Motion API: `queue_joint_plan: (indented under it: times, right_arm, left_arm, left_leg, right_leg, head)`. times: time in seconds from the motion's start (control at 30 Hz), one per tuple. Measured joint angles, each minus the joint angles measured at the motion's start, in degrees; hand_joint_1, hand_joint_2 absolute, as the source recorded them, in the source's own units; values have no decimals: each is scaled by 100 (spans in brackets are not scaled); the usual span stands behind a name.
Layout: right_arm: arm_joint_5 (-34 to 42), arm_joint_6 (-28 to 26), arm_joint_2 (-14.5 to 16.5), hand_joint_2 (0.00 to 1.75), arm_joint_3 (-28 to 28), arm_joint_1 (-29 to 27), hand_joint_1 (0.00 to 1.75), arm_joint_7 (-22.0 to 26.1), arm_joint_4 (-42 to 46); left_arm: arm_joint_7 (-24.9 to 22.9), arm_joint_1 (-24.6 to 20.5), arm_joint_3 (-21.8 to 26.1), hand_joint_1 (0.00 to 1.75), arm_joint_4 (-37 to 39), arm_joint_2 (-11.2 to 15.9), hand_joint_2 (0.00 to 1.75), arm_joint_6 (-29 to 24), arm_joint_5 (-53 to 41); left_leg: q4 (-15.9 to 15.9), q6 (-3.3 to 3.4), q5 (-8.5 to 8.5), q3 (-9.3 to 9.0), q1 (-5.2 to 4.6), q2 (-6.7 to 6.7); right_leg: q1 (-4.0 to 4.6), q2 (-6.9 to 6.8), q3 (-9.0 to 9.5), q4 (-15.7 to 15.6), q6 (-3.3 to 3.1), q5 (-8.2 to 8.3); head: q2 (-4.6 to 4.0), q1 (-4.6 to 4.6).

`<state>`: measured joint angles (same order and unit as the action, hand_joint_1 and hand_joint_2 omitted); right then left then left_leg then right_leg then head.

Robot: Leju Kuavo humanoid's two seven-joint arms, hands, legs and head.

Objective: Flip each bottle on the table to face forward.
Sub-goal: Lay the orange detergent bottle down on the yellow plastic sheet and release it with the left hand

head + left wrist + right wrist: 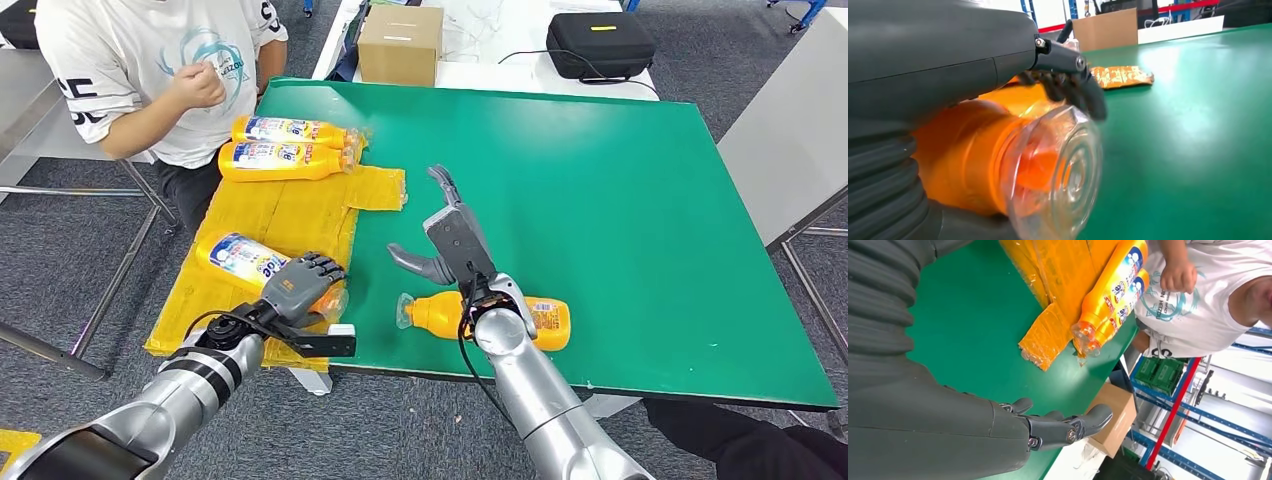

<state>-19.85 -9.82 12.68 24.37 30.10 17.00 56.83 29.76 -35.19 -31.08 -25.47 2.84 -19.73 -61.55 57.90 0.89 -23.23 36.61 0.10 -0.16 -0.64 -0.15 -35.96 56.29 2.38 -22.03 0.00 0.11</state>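
Bottles lie on their sides across a green table (620, 200), four of them, all orange with clear caps. Two (290, 146) rest side by side at the far left edge, just in front of a seated person (150, 70) in a white T-shirt whose fist is raised. These two sit at the far end of a yellow mat (290, 215) that covers the table's left part. A third bottle (245, 260) lies nearer on the same mat, label up, and the left hand (300, 285) has its dark fingers curled over the cap end; the left wrist view shows the fingers draped on the orange body beside the clear cap (1058, 170), though whether the grip is firm is hard to judge. The fourth bottle (545, 320) lies on bare green near the front edge, cap pointing left, partly hidden behind the right wrist. The right hand (450, 240) hovers just beyond it with fingers spread apart and nothing in them. A cardboard box (400, 45) and a black case (600, 45) sit on a white table behind.
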Motion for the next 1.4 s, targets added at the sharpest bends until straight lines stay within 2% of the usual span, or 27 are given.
queue_joint_plan:
  times: [0.4,0.63,0.77,0.87,1.0,1.13,1.4]
  right_arm:
    - [72,72,-3,175,1,81,0,-2,-141]
    - [132,82,-15,175,1,126,0,-30,-225]
    - [130,55,-56,175,1,147,0,-47,-332]
    - [139,50,-88,175,1,183,0,-8,-460]
    - [142,46,-106,175,1,218,0,27,-565]
    - [142,36,-122,175,1,235,0,38,-635]
    - [9,-48,-156,175,1,236,0,11,-745]
  left_arm:
    - [315,-27,0,0,3,-21,175,234,360]
    - [861,67,44,0,-127,-25,175,879,1279]
    - [1006,358,89,0,-692,33,0,1518,2526]
    - [1025,625,52,0,-1324,172,0,1862,3516]
    - [1030,796,13,0,-1835,318,0,1970,3860]
    - [1032,874,-4,0,-2169,425,175,2017,4140]
    - [1036,1109,142,0,-2851,569,175,2378,5018]
  left_leg:
    - [0,0,0,0,0,0]
    - [0,0,0,0,0,0]
    - [0,0,0,1,0,-2]
    - [0,0,-1,2,0,-1]
    - [0,0,-1,3,0,-1]
    - [0,0,0,3,1,-2]
    - [0,0,-1,4,0,-1]
  right_leg:
    - [0,-1,0,0,0,0]
    - [0,-2,0,0,0,0]
    - [0,-4,0,0,0,0]
    - [0,-3,-4,-1,0,-1]
    - [1,-4,-4,-1,-1,-1]
    - [1,-5,-4,0,-1,-1]
    - [0,-5,-4,-1,0,-1]
  head:
    - [0,0]
    - [0,1]
    - [0,2]
    - [0,2]
    - [0,0]
    - [0,1]
    - [0,0]
